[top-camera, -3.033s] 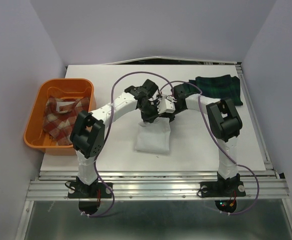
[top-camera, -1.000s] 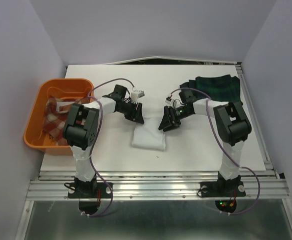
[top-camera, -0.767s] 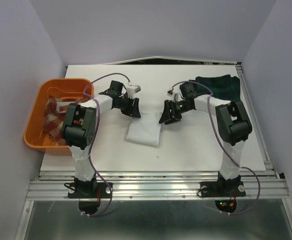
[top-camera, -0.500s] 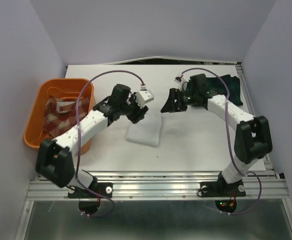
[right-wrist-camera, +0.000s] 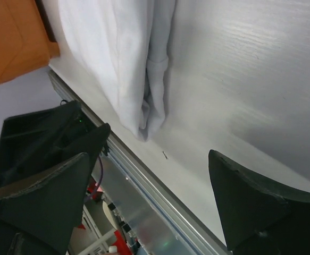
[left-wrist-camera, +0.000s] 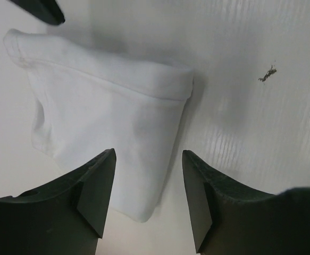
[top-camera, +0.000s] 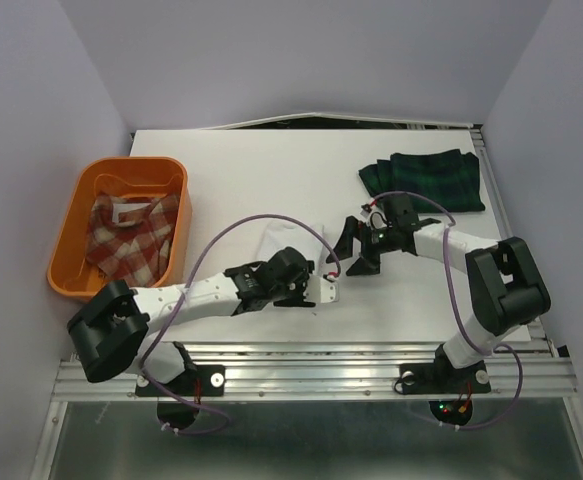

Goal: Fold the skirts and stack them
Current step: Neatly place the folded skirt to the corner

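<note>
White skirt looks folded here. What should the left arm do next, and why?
Probably lower the left gripper and close on the white skirt's near corner: its open jaws frame that corner, the skirt lies folded, and the green plaid skirt waits far right.

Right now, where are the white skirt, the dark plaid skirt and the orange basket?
white skirt [left-wrist-camera: 107, 117], left wrist view, middle of the folded cloth.
dark plaid skirt [top-camera: 426, 178], top external view, middle of the cloth.
orange basket [top-camera: 136, 161], top external view, far rim.
</note>
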